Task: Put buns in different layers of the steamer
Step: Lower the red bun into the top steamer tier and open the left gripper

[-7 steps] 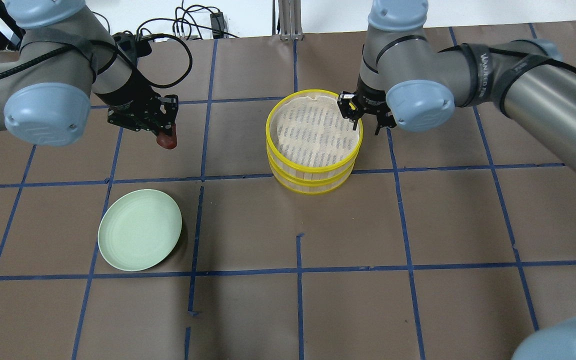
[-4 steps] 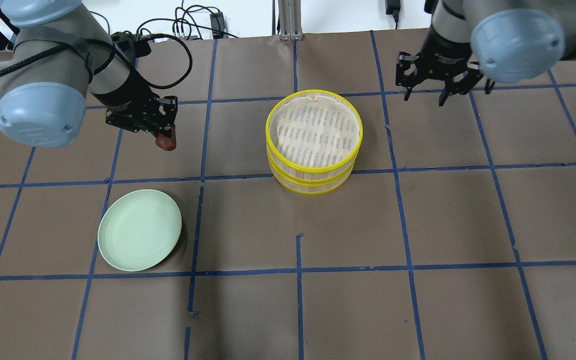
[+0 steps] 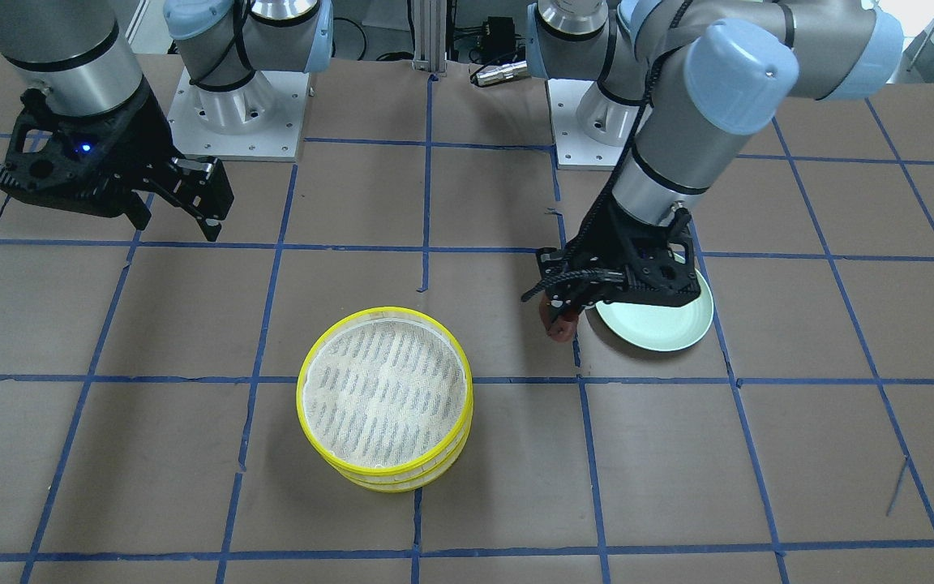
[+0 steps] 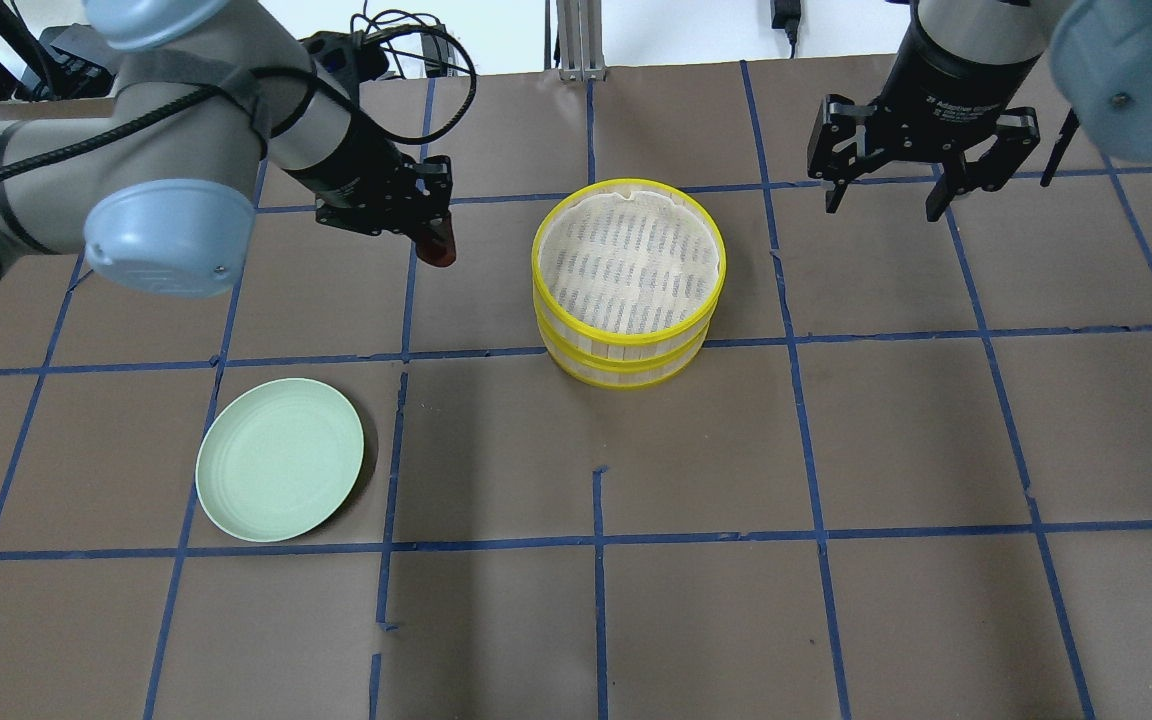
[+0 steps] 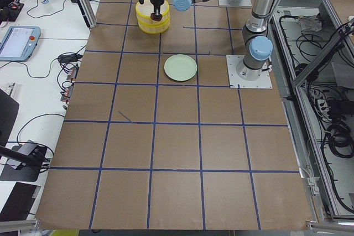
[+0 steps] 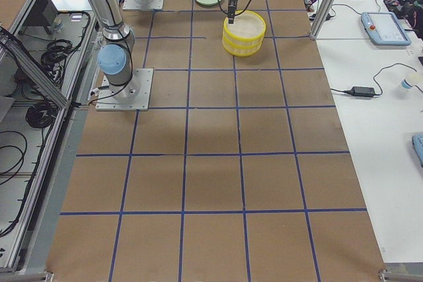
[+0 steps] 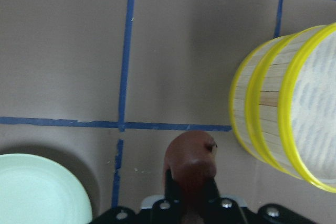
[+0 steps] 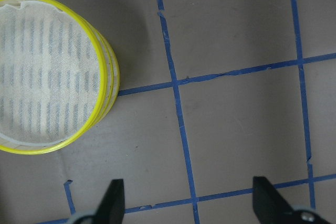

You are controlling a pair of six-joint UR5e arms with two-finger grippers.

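The steamer [image 4: 628, 262] is two yellow-rimmed trays stacked at the table's middle; the top mesh [image 3: 386, 395] is bare. My left gripper [image 4: 433, 238] is shut on the dark reddish-brown bun [image 4: 441, 252] and holds it above the table, to the left of the steamer. The left wrist view shows this bun [image 7: 190, 158] between the fingers, with the steamer's wall [image 7: 262, 103] off to its right. My right gripper [image 4: 881, 205] is open and empty, raised at the back right, away from the steamer [image 8: 50, 72]. The white bun is out of view.
An empty pale green plate [image 4: 279, 460] lies at the front left of the table, partly behind my left wrist in the front-facing view [image 3: 670, 328]. Brown table covering with blue tape grid lines. Cables lie along the back edge.
My left gripper has moved right toward the steamer with the brown bun. My right gripper has left the steamer's right rim and pulled back to the far right, staying open.
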